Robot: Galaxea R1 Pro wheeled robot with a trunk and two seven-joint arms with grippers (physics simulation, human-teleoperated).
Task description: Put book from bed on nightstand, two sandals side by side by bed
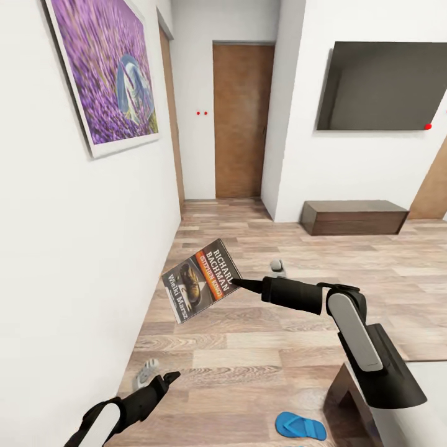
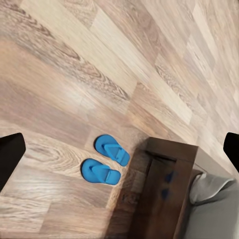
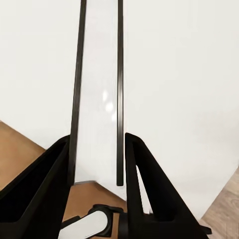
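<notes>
My right gripper (image 1: 239, 285) is shut on the book (image 1: 202, 280), a dark paperback with an orange picture and white lettering, and holds it in the air over the wood floor by the left wall. The right wrist view has the book (image 3: 97, 99) edge-on between the two fingers (image 3: 144, 189). Low on the left, my left gripper (image 1: 167, 377) is open with nothing in it. Both blue sandals (image 2: 112, 149) (image 2: 101, 172) lie side by side on the floor next to the bed's dark wooden corner (image 2: 164, 189). Both sandals lie by the bed (image 1: 341, 397).
A purple painting (image 1: 102, 68) hangs on the wall close at the left. Ahead are a brown door (image 1: 242, 118), a wall television (image 1: 379, 87) and a long low dark bench (image 1: 354, 217). Small grey parts sit on my wrists.
</notes>
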